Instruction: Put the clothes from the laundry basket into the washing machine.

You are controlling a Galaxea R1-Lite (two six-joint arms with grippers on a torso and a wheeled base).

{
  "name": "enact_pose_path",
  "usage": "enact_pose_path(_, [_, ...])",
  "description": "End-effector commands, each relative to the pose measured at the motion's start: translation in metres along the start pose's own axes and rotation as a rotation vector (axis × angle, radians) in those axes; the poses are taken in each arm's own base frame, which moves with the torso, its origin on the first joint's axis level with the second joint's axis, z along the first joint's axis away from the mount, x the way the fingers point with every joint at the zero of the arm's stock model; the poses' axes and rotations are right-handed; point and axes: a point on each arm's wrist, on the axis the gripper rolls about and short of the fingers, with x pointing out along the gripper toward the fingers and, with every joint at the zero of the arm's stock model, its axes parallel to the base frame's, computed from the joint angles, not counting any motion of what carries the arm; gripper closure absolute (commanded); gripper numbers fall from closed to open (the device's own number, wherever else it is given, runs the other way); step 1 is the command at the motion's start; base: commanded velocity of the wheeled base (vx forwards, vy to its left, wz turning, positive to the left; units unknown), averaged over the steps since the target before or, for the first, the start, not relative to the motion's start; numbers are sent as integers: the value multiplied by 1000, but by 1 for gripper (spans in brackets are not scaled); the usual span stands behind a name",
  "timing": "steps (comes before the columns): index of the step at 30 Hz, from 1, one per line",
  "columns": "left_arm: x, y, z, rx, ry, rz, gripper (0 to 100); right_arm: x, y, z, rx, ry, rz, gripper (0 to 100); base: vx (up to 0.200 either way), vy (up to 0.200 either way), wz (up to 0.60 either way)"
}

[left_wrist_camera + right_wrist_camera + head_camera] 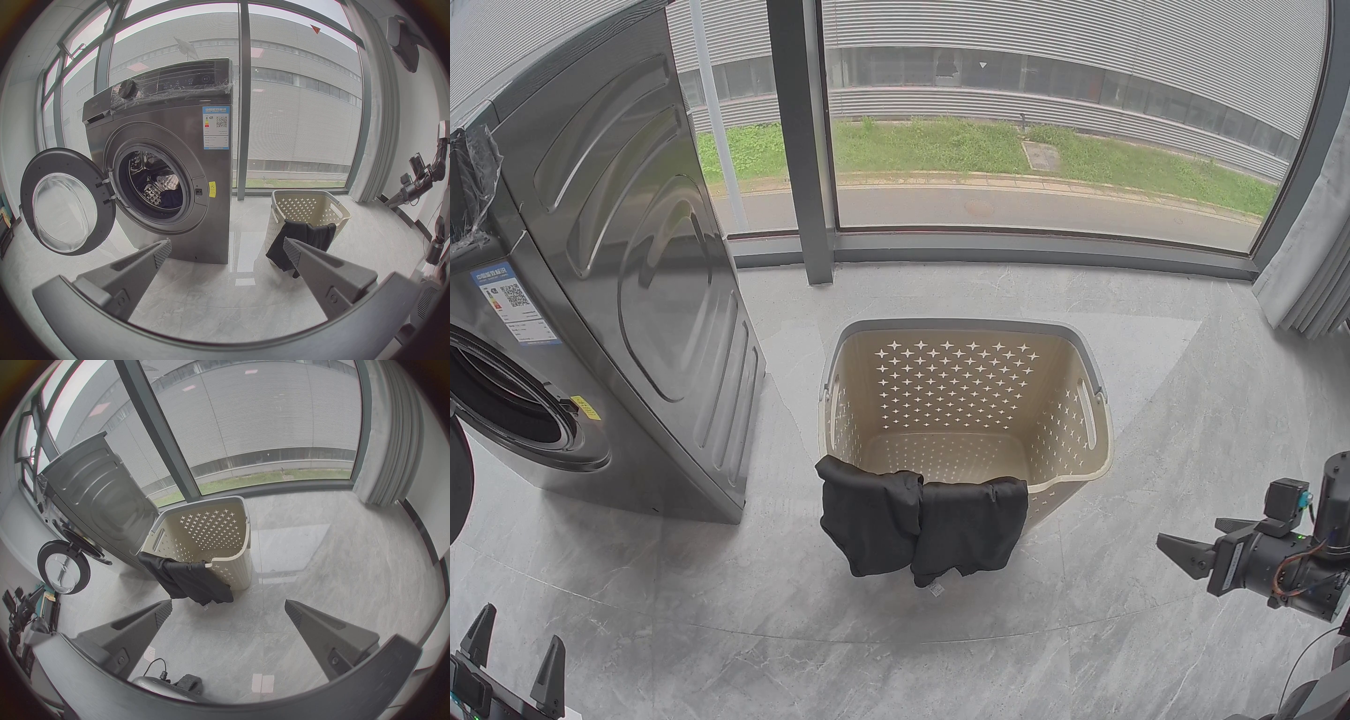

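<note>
Fingers apart and holding nothing, the right gripper [1197, 542] hangs low at the robot's right side, its tips aimed inward toward the laundry basket [1097, 412]. The left gripper [517, 645], fingers likewise spread and bare, sits low at the robot's left, just in front of the washing machine [637, 281].

Between the two, a black garment [919, 520] is draped over the basket's near rim. Its long axis runs side to side along that rim. Most of the cloth hangs down the outer wall toward the grey floor [825, 637], and a lesser part is folded inside.

Seen from the right wrist, the garment lies ahead and off toward the machine side. Seen from the left wrist, it lies ahead and off toward the robot's right, past the machine's front corner.

The right gripper looks the nearer of the two to the cloth, while the left is the closer to the drum. The machine's round door [65, 201] stands swung wide open, and the opening [506, 398] faces the robot's left side.

A grasp would likely come from above, across the draped fold at the rim.
</note>
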Motion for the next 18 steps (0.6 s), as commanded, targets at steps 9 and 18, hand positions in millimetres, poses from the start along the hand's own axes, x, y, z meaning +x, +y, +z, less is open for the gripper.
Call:
enact_pose_path(9, [0, 0, -5, 0, 3, 0, 0, 39, 35, 0, 31, 73, -33, 0, 0, 0, 0])
enact_pose_path(18, [0, 0, -5, 0, 3, -1, 0, 59, 49, -6, 23, 112, -9, 0, 0, 0, 0])
